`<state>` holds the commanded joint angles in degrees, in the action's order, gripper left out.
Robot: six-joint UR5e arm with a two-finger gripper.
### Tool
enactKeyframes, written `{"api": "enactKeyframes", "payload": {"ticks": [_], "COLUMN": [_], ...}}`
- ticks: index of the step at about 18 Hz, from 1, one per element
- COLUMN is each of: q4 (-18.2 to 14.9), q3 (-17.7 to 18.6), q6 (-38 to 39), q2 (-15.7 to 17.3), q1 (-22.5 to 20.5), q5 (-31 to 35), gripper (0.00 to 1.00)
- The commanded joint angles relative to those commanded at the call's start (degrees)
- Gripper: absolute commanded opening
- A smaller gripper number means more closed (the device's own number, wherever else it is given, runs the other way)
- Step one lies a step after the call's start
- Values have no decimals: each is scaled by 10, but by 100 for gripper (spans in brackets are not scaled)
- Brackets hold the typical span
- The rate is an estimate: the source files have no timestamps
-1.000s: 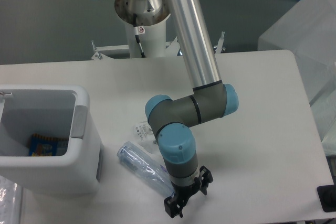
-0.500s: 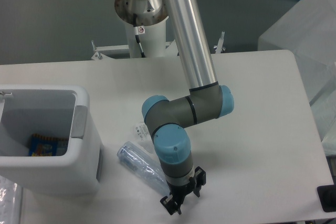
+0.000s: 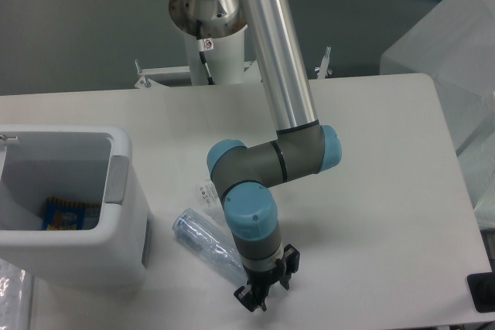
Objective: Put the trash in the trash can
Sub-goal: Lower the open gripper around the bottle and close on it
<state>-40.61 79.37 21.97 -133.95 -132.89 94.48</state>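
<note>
The clear plastic bottle [image 3: 207,243] is lying on the table [image 3: 387,191], its long axis running from far-left to near-right, its near end hidden behind the wrist. The gripper [image 3: 265,294] is positioned at that end; whether anything is being clasped cannot be told.

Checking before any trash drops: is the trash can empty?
Not empty. Inside the white trash can, a blue and yellow packet lies on the bottom.

Silver tube arm [image 3: 282,44], grey joints, blue caps, black hand [image 3: 263,291]
</note>
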Motion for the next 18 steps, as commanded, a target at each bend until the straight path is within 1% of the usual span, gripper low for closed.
{"api": "enactKeyframes", "payload": {"ticks": [1, 3, 7, 12, 15, 16, 18], "q4": [-1, -1, 0, 0, -1, -1, 0], "q3": [1, 3, 9, 11, 12, 12, 11], "q6": [0, 0, 0, 0, 0, 0, 0], "q2": [0, 1, 4, 4, 6, 7, 8], "q1": [0, 0, 1, 2, 2, 2, 2], "q5": [0, 0, 0, 0, 0, -1, -1], "gripper": [48, 47, 40, 36, 31, 28, 28]}}
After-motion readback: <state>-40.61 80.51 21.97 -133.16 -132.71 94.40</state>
